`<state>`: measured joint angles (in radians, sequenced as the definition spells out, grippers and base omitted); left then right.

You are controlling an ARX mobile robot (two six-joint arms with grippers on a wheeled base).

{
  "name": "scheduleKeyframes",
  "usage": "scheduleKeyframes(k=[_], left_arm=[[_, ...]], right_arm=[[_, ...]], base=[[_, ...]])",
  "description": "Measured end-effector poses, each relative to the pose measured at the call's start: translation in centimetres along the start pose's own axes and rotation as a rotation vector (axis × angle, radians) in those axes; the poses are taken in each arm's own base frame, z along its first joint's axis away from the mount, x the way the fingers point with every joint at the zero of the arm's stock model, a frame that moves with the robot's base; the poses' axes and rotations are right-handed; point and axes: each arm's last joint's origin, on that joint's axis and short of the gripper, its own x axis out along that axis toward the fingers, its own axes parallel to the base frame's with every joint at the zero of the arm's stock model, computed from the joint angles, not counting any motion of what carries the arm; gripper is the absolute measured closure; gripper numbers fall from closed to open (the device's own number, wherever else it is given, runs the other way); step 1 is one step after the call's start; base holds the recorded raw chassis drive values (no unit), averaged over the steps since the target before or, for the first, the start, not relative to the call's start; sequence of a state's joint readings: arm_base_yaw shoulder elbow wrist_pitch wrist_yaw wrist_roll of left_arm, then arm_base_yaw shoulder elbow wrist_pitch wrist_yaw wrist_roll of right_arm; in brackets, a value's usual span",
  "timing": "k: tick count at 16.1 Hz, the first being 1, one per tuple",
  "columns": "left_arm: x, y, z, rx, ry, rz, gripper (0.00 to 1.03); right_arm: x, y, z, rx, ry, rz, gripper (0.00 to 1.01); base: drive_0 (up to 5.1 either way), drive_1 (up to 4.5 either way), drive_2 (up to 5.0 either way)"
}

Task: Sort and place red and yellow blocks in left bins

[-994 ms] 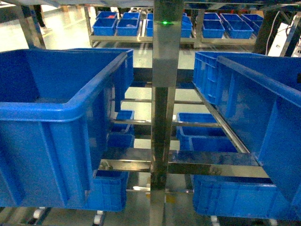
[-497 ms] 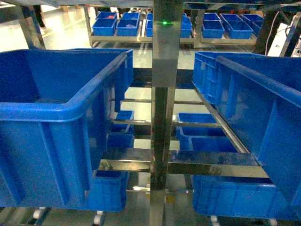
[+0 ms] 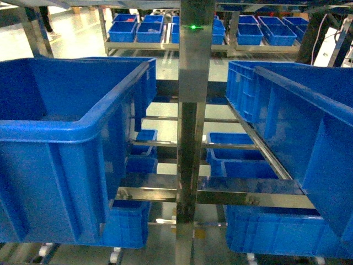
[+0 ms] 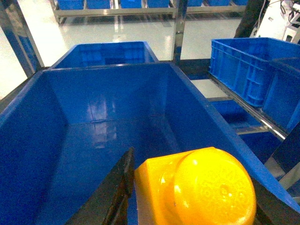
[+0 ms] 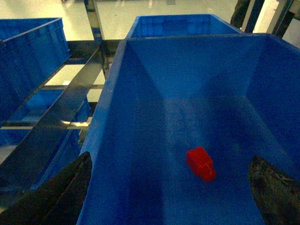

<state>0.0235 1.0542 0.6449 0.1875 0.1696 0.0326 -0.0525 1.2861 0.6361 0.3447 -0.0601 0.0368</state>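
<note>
Head view: two large blue crates are shown on a steel rack, the left bin (image 3: 66, 127) and the right bin (image 3: 309, 127) either side of a central steel post (image 3: 193, 110). Neither pincer is in this view, and nothing is seen to have shifted over the last second (the scene is matched frame for frame).

Left wrist view: the yellow block (image 4: 197, 187) is pinched by the left pincer (image 4: 192, 197), one dark finger (image 4: 117, 192) being pressed against its side. The block is held above the open left bin, whose floor lies below and ahead of the pincer. Release is judged to be the step in hand.

Right wrist view: the right pincer (image 5: 171, 187) is spread, with nothing between its fingers. The red block (image 5: 201, 163) lies on the floor of the right bin, below the pincer and between its fingers; it is judged still to need picking and carrying left.
</note>
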Motion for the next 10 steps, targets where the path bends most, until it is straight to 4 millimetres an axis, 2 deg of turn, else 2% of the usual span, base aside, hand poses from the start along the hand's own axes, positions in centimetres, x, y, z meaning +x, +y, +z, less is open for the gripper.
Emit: scheduleKeyframes(k=[1, 4, 5, 8, 10], left_arm=[[0.0, 0.0, 0.0, 0.0, 0.0, 0.0, 0.57], [0.0, 0.0, 0.0, 0.0, 0.0, 0.0, 0.57], [0.0, 0.0, 0.0, 0.0, 0.0, 0.0, 0.57], [0.0, 0.0, 0.0, 0.0, 0.0, 0.0, 0.57], [0.0, 0.0, 0.0, 0.0, 0.0, 0.0, 0.57]], right_arm=[[-0.7, 0.0, -0.1, 0.0, -0.002, 0.0, 0.03], [-5.2, 0.2, -0.2, 0.046, -0.03, 0.015, 0.03], [-6.1, 0.3, -0.2, 0.062, -0.041, 0.029, 0.03], [-6.0, 0.3, -1.5, 0.068, -0.011, 0.046, 0.03], [-5.9, 0.3, -1.5, 0.063, -0.023, 0.044, 0.03]], base=[[0.0, 0.0, 0.0], [0.0, 0.0, 0.0], [0.0, 0.0, 0.0], [0.0, 0.0, 0.0], [0.0, 0.0, 0.0]])
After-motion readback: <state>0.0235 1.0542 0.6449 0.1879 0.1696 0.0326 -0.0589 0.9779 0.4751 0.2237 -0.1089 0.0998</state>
